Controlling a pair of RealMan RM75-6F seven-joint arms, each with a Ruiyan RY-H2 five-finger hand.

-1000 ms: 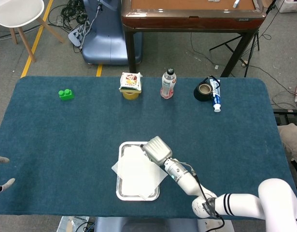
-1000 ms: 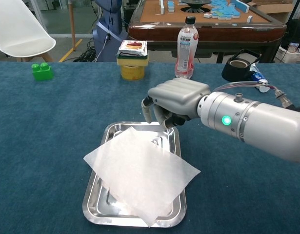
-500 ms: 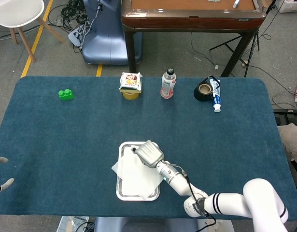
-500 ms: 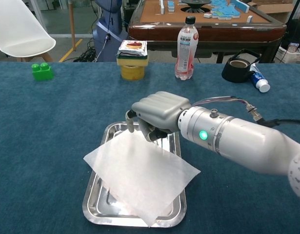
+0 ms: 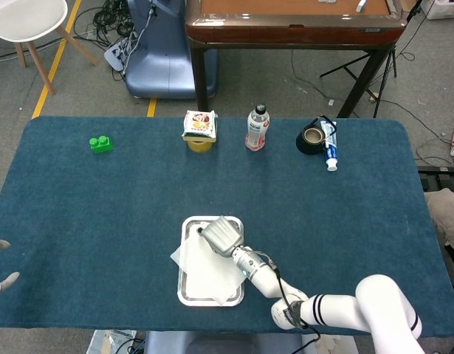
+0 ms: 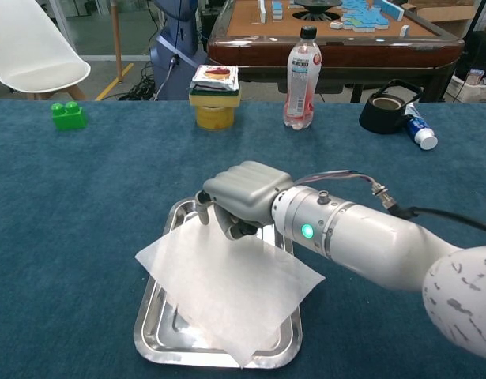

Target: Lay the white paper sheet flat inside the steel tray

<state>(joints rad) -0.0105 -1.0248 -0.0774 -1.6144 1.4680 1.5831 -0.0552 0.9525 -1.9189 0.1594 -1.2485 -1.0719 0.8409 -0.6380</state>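
Two corners of the paper [image 6: 227, 288] overhang the tray [image 6: 284, 348]: the sheet lies skewed across it, one corner past the left rim and another past the right, so it rests on the rims rather than flat on the tray floor. The right hand [image 6: 236, 195] sits over the far end of the tray with its fingers curled downward at the sheet's far corner; whether they touch or pinch the paper cannot be told from either view, though nothing is plainly held. That placement seems meant for turning or pushing the sheet square with the tray so the stray corners drop inside. The left hand [image 5: 1, 263] shows only as fingertips at the left edge of the head view, spread apart and holding nothing, well away from the work. Along the far side of the blue surface [image 5: 345, 221] stand a green block [image 5: 101, 143], a bottle [image 5: 257, 127] and a yellow cup [image 5: 200, 130], none in the way.
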